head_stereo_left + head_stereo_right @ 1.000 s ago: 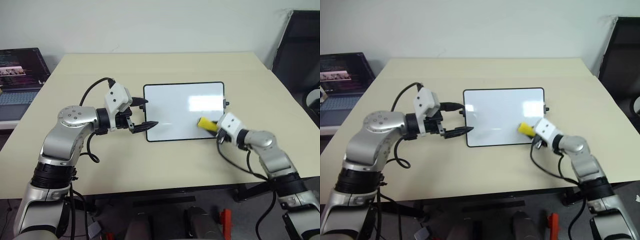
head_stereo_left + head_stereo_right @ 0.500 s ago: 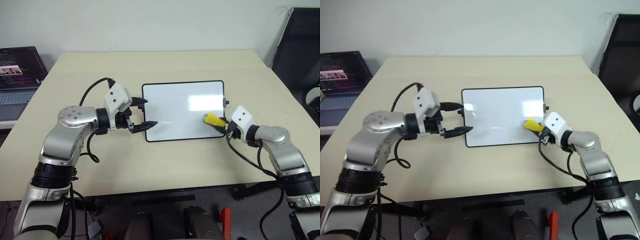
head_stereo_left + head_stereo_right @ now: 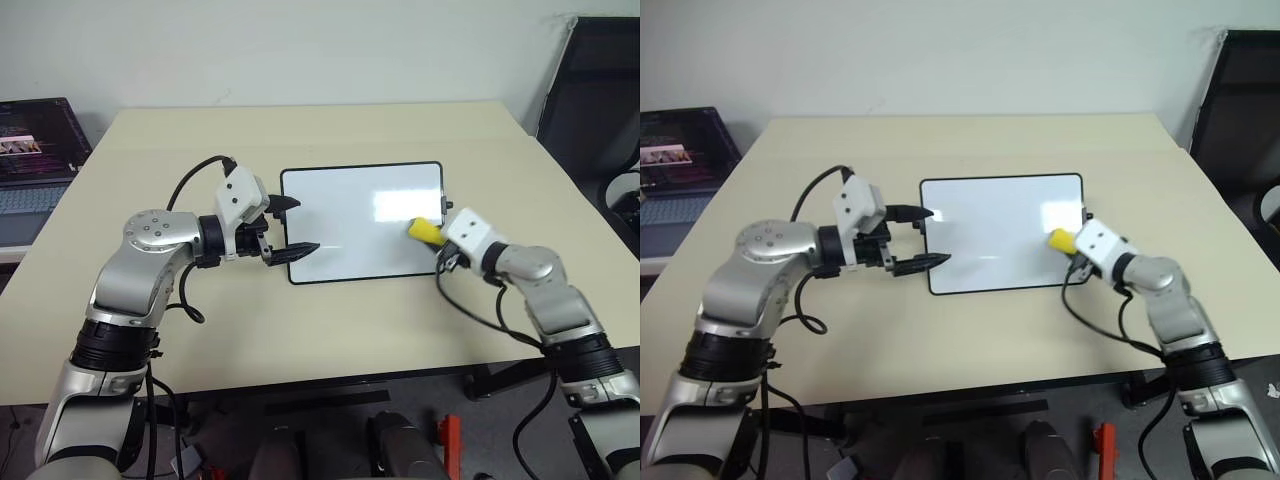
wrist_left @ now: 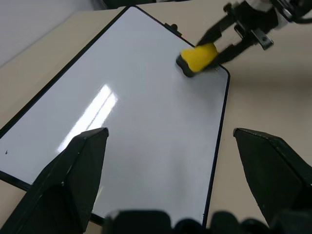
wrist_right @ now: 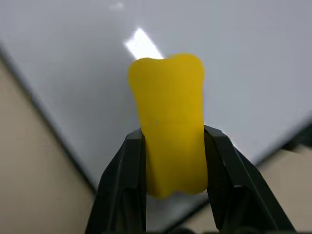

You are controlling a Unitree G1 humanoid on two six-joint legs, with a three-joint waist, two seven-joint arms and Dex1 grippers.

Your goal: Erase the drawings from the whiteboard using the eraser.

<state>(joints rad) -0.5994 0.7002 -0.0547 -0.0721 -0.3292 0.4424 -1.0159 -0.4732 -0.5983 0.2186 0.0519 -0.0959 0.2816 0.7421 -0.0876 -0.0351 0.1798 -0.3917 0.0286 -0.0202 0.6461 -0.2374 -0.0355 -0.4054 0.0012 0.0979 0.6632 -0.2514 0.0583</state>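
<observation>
Both arms had that silver-grey metal look, with chunky rounded joints and black rings between segments. The left gripper (image 3: 292, 225) and right gripper (image 5: 173, 146) each had a boxy white wrist block and two pointy black fingers. Loose black cables looped off the forearms.

The whiteboard (image 3: 350, 220) lies mid-table — the right gripper (image 3: 436, 236) pinches the eraser (image 3: 424, 231) at its right edge, the left gripper (image 3: 295, 224) spread open at its left.
</observation>
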